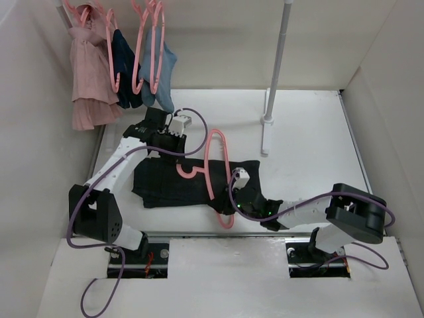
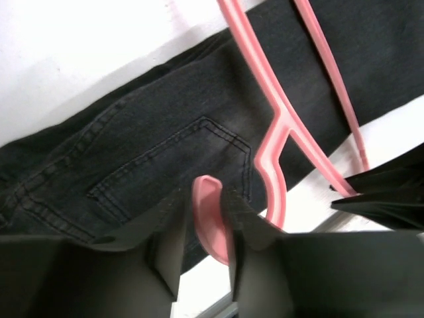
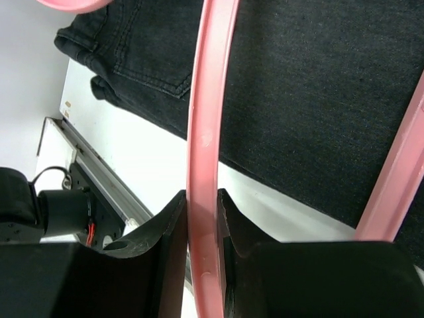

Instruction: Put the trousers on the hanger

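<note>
- Top view: 1 pair of black trousers (image 1: 169, 189), folded and flat on the white table (image 1: 311, 132), left of centre.
- 1 pink hanger (image 1: 211, 173) is held above the trousers. Its hook points to the left arm and its far end runs off the fabric's near edge.
- 2 arms are in view. The left gripper (image 1: 175, 158) is at the hook end and the right gripper (image 1: 233, 205) is at the hanger's near end. Jaw state is hard to read from up here.
- Back-left rail: 3 hung garments, namely a pink garment (image 1: 86, 79), a navy garment (image 1: 123, 66) and a light-blue garment (image 1: 164, 71). All are on pink hangers; I count at least 4 there.
- 1 white pole (image 1: 279, 59) stands upright, back centre.
- Left wrist: 2 fingers (image 2: 165, 252) are clamped on the hanger hook, with pink plastic pinched between them.
- The trousers lie underneath with 1 stitched back pocket (image 2: 172, 169) showing. The hanger's neck and 2 arms run across the fabric.
- Right wrist: 2 fingers (image 3: 173, 238) are closed tight on 1 hanger arm, which passes straight through the jaws.
- The hanger's second arm sits at the right edge of that view, with dark trouser fabric behind both.
- A metal rail (image 3: 99, 169) at the table edge is visible lower left.
</note>
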